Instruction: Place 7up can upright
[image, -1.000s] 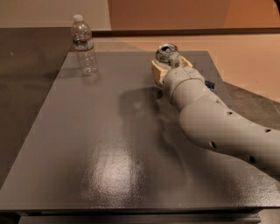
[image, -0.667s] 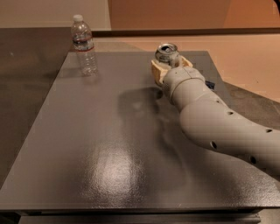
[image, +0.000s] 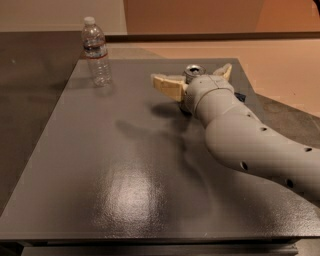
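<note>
Change noted: the claw (image: 192, 74) is now spread wide, where a second ago its two fingers were closed tight against the 7up can (image: 194, 70). One tan finger (image: 167, 85) reaches out to the left and the other points up to the right, with the can's shiny top showing between them. I judge the can released. No finger appears to press on it, though the wrist hides its body and base.

Position of the can: far right part of the counter (image: 125, 170), close behind the wrist, with its metal end facing up. From that I judge it upright and the placement done in substance. I cannot confirm how it sits at the base.

Arm pose: the grey arm (image: 260, 145) enters from the lower right and lies low over the counter, angled towards the far edge. The wrist is level with the can and the open claw brackets it on both sides.

Other item: a water bottle (image: 96, 52) stands upright at the far left corner, well apart from the can, unchanged.

Risk, as I judge it: pulling back could brush the can with either finger.
</note>
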